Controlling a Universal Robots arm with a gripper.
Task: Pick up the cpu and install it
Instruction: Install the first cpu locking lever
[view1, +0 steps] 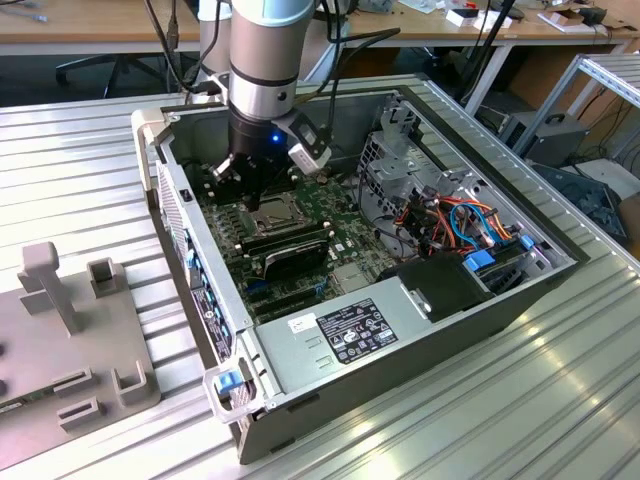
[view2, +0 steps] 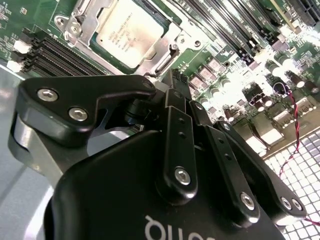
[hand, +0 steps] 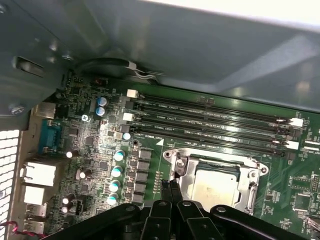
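The cpu (view2: 127, 32) (hand: 215, 186), a small square chip with a dull silver top, lies flat in its socket on the green motherboard inside the open computer case (view1: 400, 330). A metal socket frame (view2: 165, 56) (hand: 251, 172) surrounds it. My gripper (view1: 250, 198) (view2: 173, 82) (hand: 170, 186) hangs low over the board with its black fingers pressed together and nothing between them. The fingertips sit just beside one edge of the socket frame, off the chip itself. I cannot tell whether they touch the frame.
Long black memory slots (hand: 210, 117) run beside the socket. The grey case wall (hand: 200, 45) rises close behind them. A power supply (view1: 350, 330) and a tangle of orange and blue cables (view1: 455, 220) fill the case towards the exterior view's right. A grey fixture (view1: 60, 330) stands outside the case.
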